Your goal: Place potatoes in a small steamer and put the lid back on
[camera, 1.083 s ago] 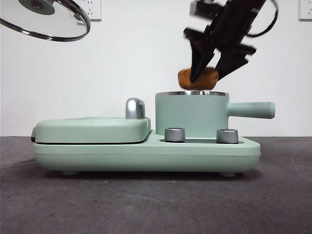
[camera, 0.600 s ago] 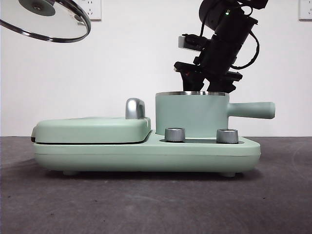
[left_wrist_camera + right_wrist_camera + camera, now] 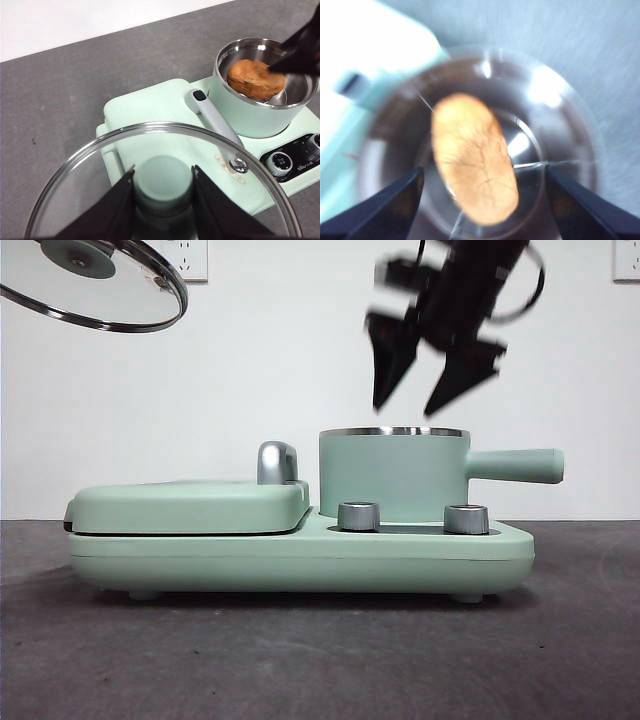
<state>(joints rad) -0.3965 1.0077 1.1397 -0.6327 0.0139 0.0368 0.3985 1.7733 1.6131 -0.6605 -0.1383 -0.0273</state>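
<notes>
Right tool (image 3: 418,405) now risen above small steamer (image 3: 392,475), jaws wide, empty; potato (image 3: 255,79) inside.

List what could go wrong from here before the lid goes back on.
The right gripper hangs open just above the small steamer, so the lid swinging over in the left gripper could strike it. The potato lies near the middle, below the rim; it should not foul the lid's seating.
</notes>
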